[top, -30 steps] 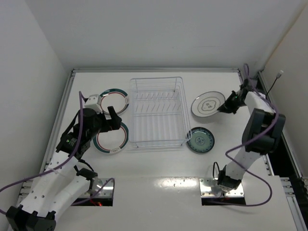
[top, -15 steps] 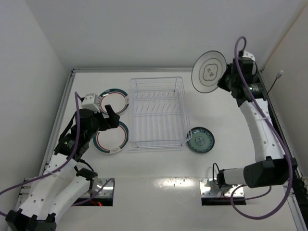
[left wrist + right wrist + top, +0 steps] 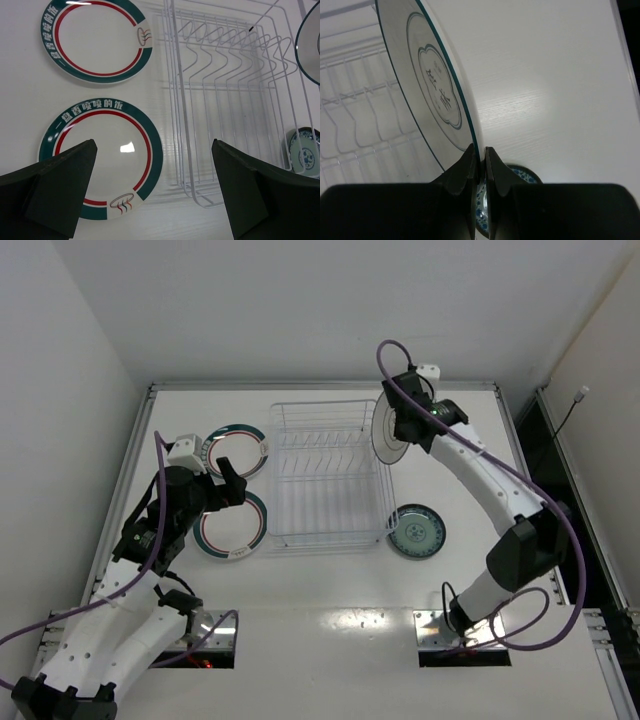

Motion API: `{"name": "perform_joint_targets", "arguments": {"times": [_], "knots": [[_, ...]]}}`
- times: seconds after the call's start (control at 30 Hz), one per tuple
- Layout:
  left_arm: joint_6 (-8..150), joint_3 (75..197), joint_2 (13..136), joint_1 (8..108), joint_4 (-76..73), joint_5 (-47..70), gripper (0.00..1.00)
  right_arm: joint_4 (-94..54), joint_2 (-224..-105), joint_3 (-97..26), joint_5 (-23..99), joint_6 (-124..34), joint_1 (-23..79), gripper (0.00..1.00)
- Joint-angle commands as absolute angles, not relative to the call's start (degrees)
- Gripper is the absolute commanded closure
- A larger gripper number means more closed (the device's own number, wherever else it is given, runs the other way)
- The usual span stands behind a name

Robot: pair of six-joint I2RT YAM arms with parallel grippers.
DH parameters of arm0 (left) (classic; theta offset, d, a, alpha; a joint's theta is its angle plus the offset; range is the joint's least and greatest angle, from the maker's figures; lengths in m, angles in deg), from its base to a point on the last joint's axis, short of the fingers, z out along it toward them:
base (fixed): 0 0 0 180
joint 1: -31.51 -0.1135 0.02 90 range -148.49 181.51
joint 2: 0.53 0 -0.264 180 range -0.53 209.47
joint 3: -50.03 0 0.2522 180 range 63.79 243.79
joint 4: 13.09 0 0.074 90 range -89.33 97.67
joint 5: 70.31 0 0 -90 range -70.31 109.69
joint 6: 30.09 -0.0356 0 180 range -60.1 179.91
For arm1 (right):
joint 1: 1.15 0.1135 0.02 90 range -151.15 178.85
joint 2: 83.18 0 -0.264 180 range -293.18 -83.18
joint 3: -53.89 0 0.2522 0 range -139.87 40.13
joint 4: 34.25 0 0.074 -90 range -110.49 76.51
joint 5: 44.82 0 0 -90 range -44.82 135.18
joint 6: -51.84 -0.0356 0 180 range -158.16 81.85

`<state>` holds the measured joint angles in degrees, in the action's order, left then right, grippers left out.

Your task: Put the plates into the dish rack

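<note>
The dish rack (image 3: 328,475) stands in the middle of the white desk (image 3: 330,585), its long sides running away from the arm bases.

The right hand (image 3: 479,155) is clenched on the rim of a white plate (image 3: 427,90) that has a thin teal edge line and a grey emblem at its centre. The two fingers pinch the rim from both faces. This plate stands on edge, leaning a little, at the rack's far right corner, above the right-hand rim wire. I cannot tell whether its edge touches the wires.

The left hand (image 3: 154,150) is released, its jaws spread wide with nothing between them. It hangs over the near green-rimmed plate (image 3: 102,155), which lies flat on the desk just left of the rack's near half. The far green-rimmed plate (image 3: 97,40) lies flat just left of the rack's far half, a narrow strip of desk apart from the near one. Both carry a dark green band with white lettering and a red inner ring.

The small teal plate (image 3: 417,531), patterned across its face, lies flat at the rack's near right corner, outside the wires. It sits so close to the corner that I cannot tell whether the two touch.
</note>
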<state>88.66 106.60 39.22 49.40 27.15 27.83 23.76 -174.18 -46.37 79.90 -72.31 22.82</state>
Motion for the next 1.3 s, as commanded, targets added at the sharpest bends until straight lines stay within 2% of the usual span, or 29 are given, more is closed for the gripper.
{"name": "perform_joint_targets", "arguments": {"times": [0.0,0.33,0.57,0.67,0.73,0.87,1.2,1.27], "knots": [[88.65,106.50,39.11,48.73,25.89,28.39,0.00,23.97,-176.24,-52.85,90.26,-73.84,26.43,1.00],[88.65,106.50,39.11,48.73,25.89,28.92,0.00,30.05,-185.92,-58.84,98.61,-77.71,32.77,1.00],[88.65,106.50,39.11,48.73,25.89,28.92,0.00,31.10,-187.68,-59.36,95.47,-78.32,33.39,1.00],[88.65,106.50,39.11,48.73,25.89,28.92,0.00,30.40,-187.68,-59.36,89.75,-78.32,33.39,0.85],[88.65,106.50,39.11,48.73,25.89,28.92,0.00,29.61,-186.28,-58.75,85.62,-77.79,33.39,0.78],[88.65,106.50,39.11,48.73,25.89,28.92,0.00,27.59,-182.59,-55.85,79.82,-77.79,32.34,0.78],[89.17,106.50,39.11,48.73,26.42,29.45,0.00,31.54,-168.64,-54.45,78.40,-73.05,31.28,0.77],[89.17,106.50,39.11,48.73,26.95,29.97,0.00,32.50,-165.37,-52.52,80.07,-72.43,30.58,0.69]]}}
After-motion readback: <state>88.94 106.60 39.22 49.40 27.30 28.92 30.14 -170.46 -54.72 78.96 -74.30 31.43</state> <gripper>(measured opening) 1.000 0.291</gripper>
